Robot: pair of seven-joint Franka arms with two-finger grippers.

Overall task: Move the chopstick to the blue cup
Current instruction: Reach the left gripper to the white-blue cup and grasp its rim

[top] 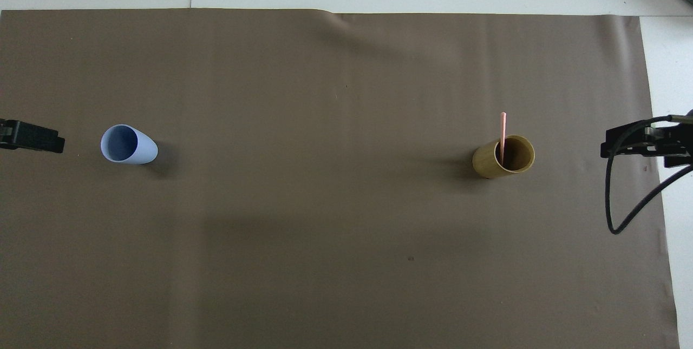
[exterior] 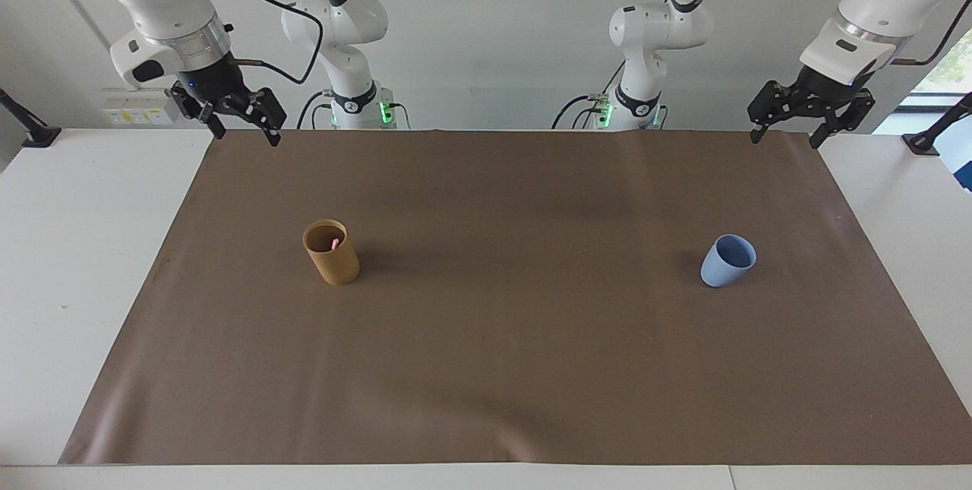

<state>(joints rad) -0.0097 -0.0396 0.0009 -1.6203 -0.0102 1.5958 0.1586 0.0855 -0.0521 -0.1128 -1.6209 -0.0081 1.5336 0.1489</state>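
A thin pink chopstick (top: 503, 132) stands in an upright tan cup (exterior: 332, 254) toward the right arm's end of the mat; only its tip (exterior: 334, 245) shows in the facing view. The light-blue cup (exterior: 727, 260) stands upright and empty toward the left arm's end and also shows in the overhead view (top: 128, 144). My left gripper (exterior: 785, 139) is open and hangs over the middle of the mat's edge at that end. My right gripper (exterior: 247, 134) is open and waits in the air over the middle of the mat's edge at its own end.
A brown mat (exterior: 486, 368) covers most of the white table (exterior: 68, 262). The tan cup also shows in the overhead view (top: 490, 164). A black cable (top: 622, 213) loops down from the right wrist. The two cups stand far apart.
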